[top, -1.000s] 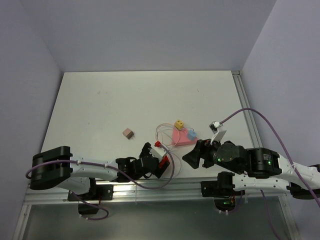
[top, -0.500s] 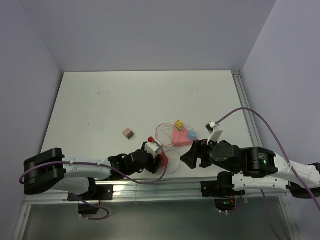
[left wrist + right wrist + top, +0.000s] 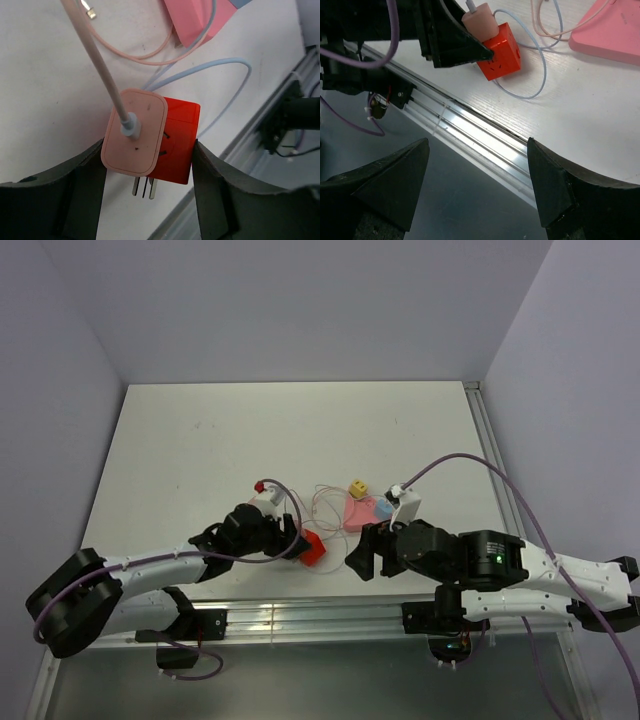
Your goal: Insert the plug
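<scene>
The white table (image 3: 200, 440) carries a pink block (image 3: 357, 513), a yellow cube (image 3: 357, 486) and a light blue cable (image 3: 220, 61).

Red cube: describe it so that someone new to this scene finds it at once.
On the white table, look at the middle of the front edge. The red cube sits between the fingers of the left gripper, with a pink plug against its side. It alone is red; the yellow cube and blue cube lie farther back.

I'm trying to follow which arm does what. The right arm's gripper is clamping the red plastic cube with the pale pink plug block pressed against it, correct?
Not the right: the left gripper clamps the red plastic cube with the pale pink plug block against it, as the left wrist view shows. The right gripper is open and holds nothing.
</scene>
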